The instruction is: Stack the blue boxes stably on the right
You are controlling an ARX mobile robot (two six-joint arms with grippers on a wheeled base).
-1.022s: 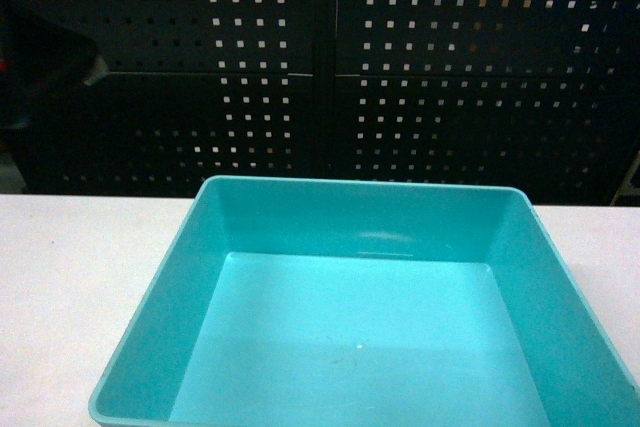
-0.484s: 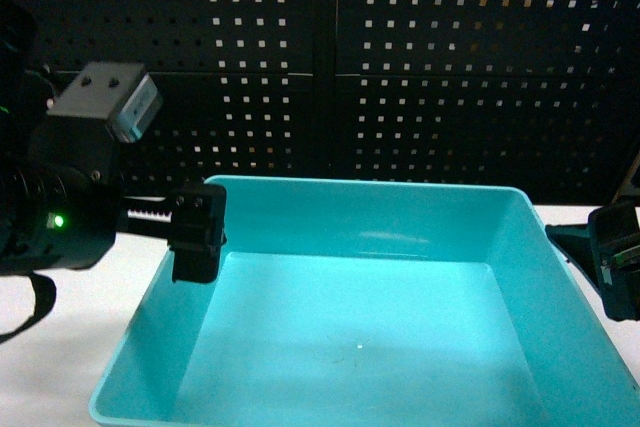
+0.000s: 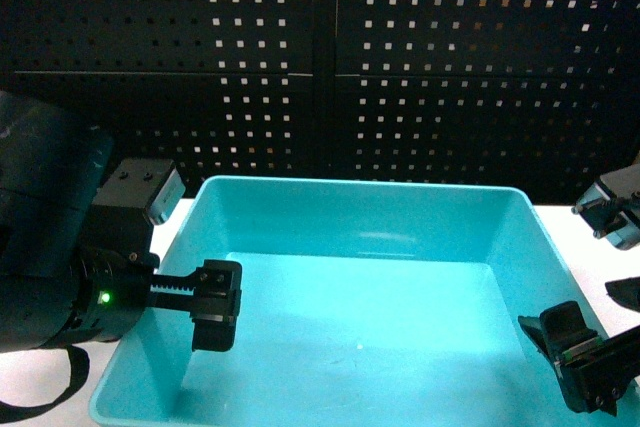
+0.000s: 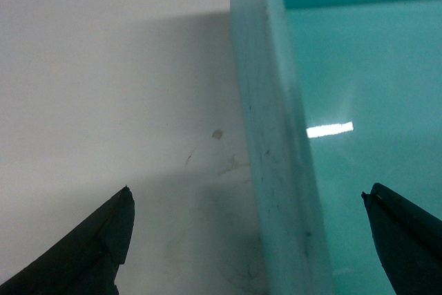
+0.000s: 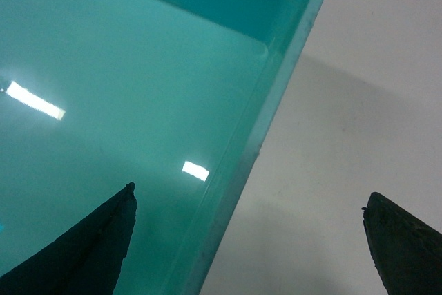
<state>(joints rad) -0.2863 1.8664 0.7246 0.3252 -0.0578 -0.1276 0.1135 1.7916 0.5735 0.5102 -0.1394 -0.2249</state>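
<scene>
A light turquoise blue box [image 3: 360, 327], a shallow empty tub with sloped walls, sits on the white table and fills the middle of the head view. My left gripper [image 3: 185, 299] is open astride its left wall: one finger [image 3: 216, 307] is inside the tub, the other is over the table. The left wrist view shows that wall [image 4: 273, 143] running between the spread fingertips of the left gripper [image 4: 246, 193]. My right gripper [image 3: 600, 325] is open astride the right wall [image 5: 242, 164], with one finger [image 3: 566, 343] inside. In the right wrist view the right gripper [image 5: 248, 195] holds nothing.
The white table [image 3: 60, 237] shows on both sides of the tub, with scuff marks [image 4: 221, 164] beside the left wall. A black pegboard [image 3: 400, 67] closes off the back. The tub's near edge runs out of the head view.
Both arms came into view from the sides and dropped lower. Each gripper now straddles a side wall of the tub, with one finger inside. The tub has not moved.
</scene>
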